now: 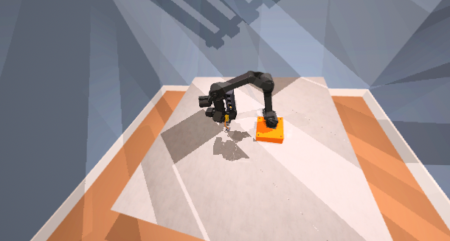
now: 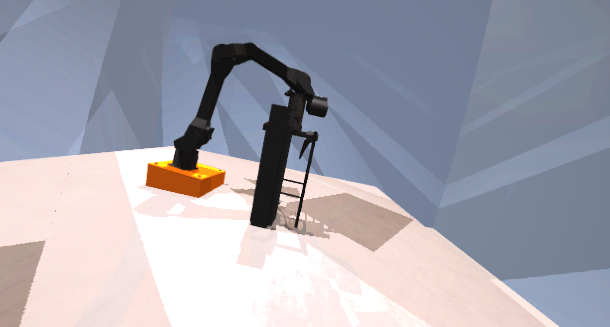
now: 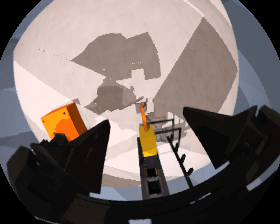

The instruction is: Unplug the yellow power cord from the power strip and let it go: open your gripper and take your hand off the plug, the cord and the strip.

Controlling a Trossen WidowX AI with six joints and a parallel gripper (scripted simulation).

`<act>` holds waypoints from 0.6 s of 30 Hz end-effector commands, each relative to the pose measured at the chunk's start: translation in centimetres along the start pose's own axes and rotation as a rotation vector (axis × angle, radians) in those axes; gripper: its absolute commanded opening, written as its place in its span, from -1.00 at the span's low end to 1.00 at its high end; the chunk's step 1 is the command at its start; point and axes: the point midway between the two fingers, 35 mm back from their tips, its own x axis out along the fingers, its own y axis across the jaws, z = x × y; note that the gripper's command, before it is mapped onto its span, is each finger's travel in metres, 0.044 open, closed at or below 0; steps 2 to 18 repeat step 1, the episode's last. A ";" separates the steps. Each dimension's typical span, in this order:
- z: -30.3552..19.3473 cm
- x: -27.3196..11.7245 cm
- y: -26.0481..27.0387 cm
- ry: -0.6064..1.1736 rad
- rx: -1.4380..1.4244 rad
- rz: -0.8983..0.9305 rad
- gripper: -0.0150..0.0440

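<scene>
While 2 fingers gape wide w/ nothing held, 1 yellow plug [image 3: 147, 143] sits between, maybe touching neither.

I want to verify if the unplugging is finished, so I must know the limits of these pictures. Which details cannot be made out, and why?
- Top view: the yellow plug is too small; whether it sits in the power strip cannot be told.
- Exterior view: the plug and sockets are hidden behind the upright strip.
- Wrist view: the open end effector flanks the plug; fisheye blur hides any gap to the strip.
- Cord: can be traced only partly, in the wrist view.
</scene>
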 end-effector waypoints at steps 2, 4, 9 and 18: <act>0.0 0.0 0.0 0.004 0.006 0.002 1.00; 0.0 0.0 0.0 0.004 0.006 0.002 1.00; 0.0 0.0 0.0 0.004 0.006 0.002 1.00; 0.0 0.0 0.0 0.004 0.006 0.002 1.00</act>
